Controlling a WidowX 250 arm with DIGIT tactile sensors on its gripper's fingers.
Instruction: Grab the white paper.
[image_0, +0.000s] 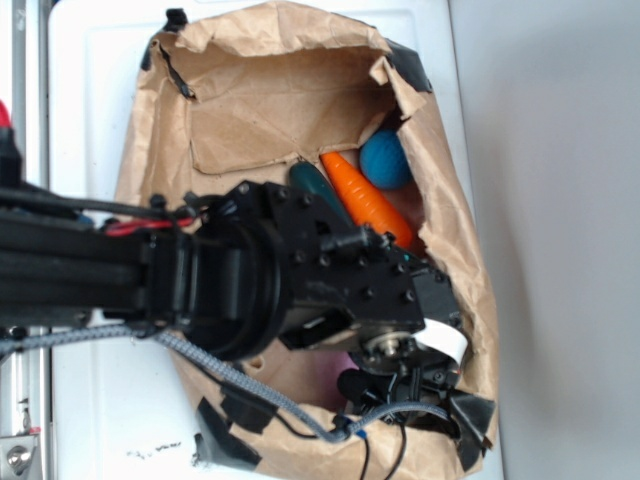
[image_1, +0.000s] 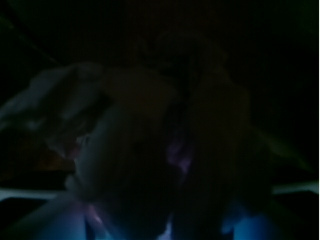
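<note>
White paper not discernible, 1 brown paper bag (image_0: 440, 190), 1 carrot (image_0: 367, 198), 1 blue ball (image_0: 386, 160), fingers' state cannot be told.

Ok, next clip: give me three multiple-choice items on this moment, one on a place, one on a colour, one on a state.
1. Where does the carrot lie?
A. inside the bag
B. on the white surface beside the bag
C. on top of the arm

2. What colour is the ball?
A. red
B. blue
C. yellow

3. How is the wrist view?
A. bright and sharp
B. blocked by a label
C. almost wholly dark

Answers: 1 A, the brown paper walls surround the carrot. 2 B, it shows blue beside the carrot's tip. 3 C, only dim shapes show, so neither the fingers nor the white paper can be made out.
</note>
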